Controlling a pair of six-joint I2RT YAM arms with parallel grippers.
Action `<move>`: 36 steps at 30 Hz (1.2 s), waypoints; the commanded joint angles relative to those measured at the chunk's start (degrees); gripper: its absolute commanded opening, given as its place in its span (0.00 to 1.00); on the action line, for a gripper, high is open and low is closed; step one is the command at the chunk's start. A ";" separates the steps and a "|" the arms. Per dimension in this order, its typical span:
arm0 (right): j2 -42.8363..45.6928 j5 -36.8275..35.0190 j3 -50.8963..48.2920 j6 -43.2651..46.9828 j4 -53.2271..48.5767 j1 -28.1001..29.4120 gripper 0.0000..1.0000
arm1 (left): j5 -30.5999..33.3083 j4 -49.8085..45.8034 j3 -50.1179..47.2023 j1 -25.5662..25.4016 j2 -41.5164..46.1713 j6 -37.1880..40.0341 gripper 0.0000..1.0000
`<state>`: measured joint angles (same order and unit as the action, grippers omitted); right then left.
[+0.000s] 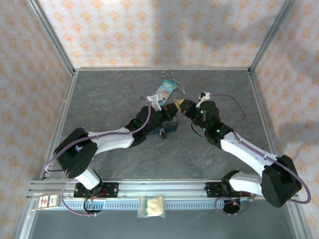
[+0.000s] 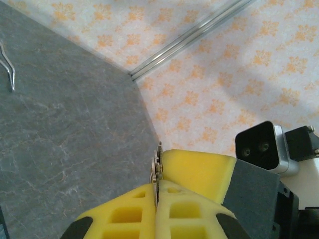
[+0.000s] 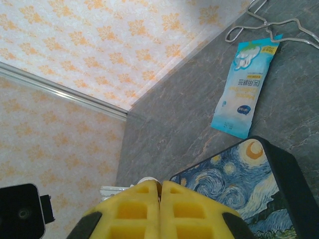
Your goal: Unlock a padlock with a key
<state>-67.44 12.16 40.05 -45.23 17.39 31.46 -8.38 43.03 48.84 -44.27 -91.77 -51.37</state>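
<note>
Key (image 2: 157,167), a thin silvery toothed strip, stands edge-on between the clenched yellow fingers (image 2: 132,214) of the left gripper (image 2: 155,191). It sits low in the middle of the left wrist frame, held up off the grey table (image 1: 104,99).

At the bottom edge of the top view a small clear bag (image 1: 152,205) with pale contents lies on the aluminium rail (image 1: 189,188) between the two arm bases. Further up, at the frame's centre, the starry-night tin (image 3: 239,191) lies flat on the table under the left arm's wrist. Just above it the two grippers meet tip to tip.

The right gripper (image 3: 160,186) has its yellow pads pressed flush together. A small pale piece (image 3: 145,180) peeks out at their tips, and I cannot tell what it is. In the left wrist view one of its fingers (image 2: 199,169) sits just beside the key.

Beyond the tin lies a light-blue packet (image 3: 246,89). A bent wire (image 3: 269,22) lies past it, near the orange-patterned back wall (image 1: 159,30).
</note>
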 commanded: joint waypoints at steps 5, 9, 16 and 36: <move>1.28 -2.75 2.73 3.89 -3.27 -0.44 0.49 | -1.20 -5.54 -0.08 2.31 4.62 6.76 0.00; 2.11 1.19 4.77 9.94 -6.74 -4.78 0.65 | -7.02 -13.63 0.13 6.77 8.20 14.04 0.00; 0.13 26.96 6.59 20.73 -3.09 -10.07 0.66 | -17.21 -27.49 3.41 10.95 12.43 29.04 0.00; -7.39 57.30 8.44 26.26 3.72 -9.87 0.36 | -38.57 -37.39 7.57 14.10 16.60 45.09 0.00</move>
<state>-74.48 65.58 46.61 -20.40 18.31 21.32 -42.76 7.73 54.06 -30.59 -74.76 -8.67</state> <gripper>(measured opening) 0.363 0.045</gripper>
